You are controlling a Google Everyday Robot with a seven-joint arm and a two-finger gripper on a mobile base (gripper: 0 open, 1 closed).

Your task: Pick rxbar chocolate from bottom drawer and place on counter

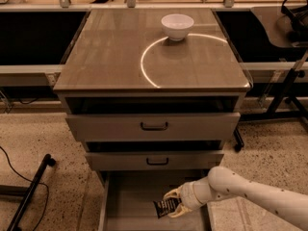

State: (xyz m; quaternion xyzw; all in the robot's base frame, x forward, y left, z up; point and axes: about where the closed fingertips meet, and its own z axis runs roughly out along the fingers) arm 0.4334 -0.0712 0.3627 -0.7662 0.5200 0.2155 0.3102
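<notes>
The rxbar chocolate (164,207), a small dark bar with pale lettering, sits between the fingers of my gripper (173,203), which is closed on it. The gripper is inside the open bottom drawer (130,201), well above its flat floor, right of the middle. My white arm reaches in from the lower right. The counter (110,57) is the glossy grey-brown cabinet top above, marked with a bright curved arc.
A white bowl (177,26) stands at the back of the counter. Two wider drawers with black handles (154,126) (157,161) stick out above the bottom drawer. A black stand and cable (29,191) lie on the floor at left. A chair base (284,90) is at right.
</notes>
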